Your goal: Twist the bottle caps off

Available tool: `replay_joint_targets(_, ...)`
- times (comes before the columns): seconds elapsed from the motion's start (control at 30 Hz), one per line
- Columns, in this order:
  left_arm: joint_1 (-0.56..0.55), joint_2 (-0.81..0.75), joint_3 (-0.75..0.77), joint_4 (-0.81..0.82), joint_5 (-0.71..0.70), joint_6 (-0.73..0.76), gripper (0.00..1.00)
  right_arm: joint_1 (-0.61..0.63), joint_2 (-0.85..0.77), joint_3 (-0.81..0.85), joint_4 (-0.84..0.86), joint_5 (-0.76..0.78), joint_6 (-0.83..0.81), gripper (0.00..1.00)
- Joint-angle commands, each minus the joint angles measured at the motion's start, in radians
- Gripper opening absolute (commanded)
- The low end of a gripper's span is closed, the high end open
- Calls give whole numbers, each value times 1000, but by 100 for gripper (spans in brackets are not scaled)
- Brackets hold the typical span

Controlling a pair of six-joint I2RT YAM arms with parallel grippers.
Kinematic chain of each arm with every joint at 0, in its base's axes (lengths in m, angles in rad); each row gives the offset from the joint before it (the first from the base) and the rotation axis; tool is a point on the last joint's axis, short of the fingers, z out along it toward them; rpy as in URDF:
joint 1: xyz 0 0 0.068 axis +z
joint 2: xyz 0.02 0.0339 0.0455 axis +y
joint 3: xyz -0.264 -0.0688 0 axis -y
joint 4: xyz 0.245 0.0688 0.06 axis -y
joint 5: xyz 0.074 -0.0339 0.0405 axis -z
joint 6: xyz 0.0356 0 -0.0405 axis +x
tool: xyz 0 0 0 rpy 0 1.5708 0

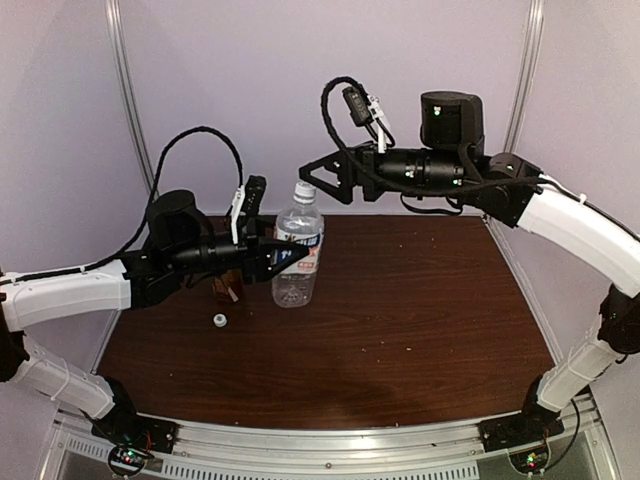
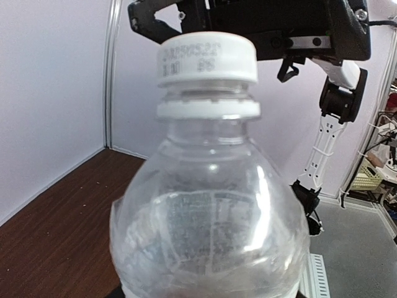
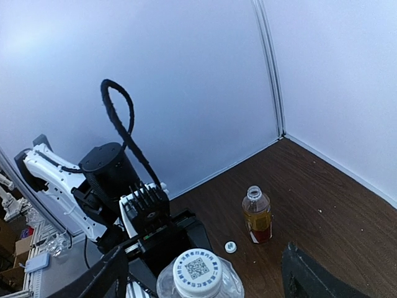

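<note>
Here, my left gripper [image 1: 285,257] clasped the clear bottle [image 1: 298,250] at its label, upright at the left of the table [image 1: 420,300]. My right gripper [image 1: 318,176] stood spread wide around its white cap [image 3: 198,271], not touching. The amber bottle [image 3: 257,217] was uncapped, its loose cap [image 3: 231,247] lying beside.

A QR code [image 3: 198,267] is showing atop the white cap [image 3: 198,272] of the clear bottle [image 2: 211,236]; stamped digits [image 2: 186,62] are running along the cap's side (too blurred to read).
</note>
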Motion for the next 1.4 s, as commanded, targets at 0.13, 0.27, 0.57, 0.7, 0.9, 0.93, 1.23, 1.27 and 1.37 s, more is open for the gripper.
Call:
replay_joint_targets(0.13,-6,-2,35,-14,-150,30,35,35,79,86,-59,214,79,85)
replay_joint_targets(0.27,-5,-2,34,-15,-156,31,34,37,101,105,-72,207,82,80)
replay_joint_targets(0.57,-5,-2,34,-18,-165,33,35,37,120,105,-74,174,89,62)
replay_joint_targets(0.7,-5,-4,34,-20,-166,33,35,38,126,105,-69,154,92,56)
replay_joint_targets(0.9,-5,-7,32,-23,-168,35,35,38,135,105,-65,134,95,49)
replay_joint_targets(0.93,-5,-7,31,-23,-168,36,35,38,135,105,-65,132,96,47)
replay_joint_targets(1.23,-5,-11,31,-24,-176,38,35,38,131,90,-38,83,95,27)
replay_joint_targets(1.27,-5,-13,31,-24,-177,39,35,38,128,85,-35,82,91,25)
replay_joint_targets(1.37,-5,-15,31,-21,-168,41,34,37,118,70,-26,78,66,17)
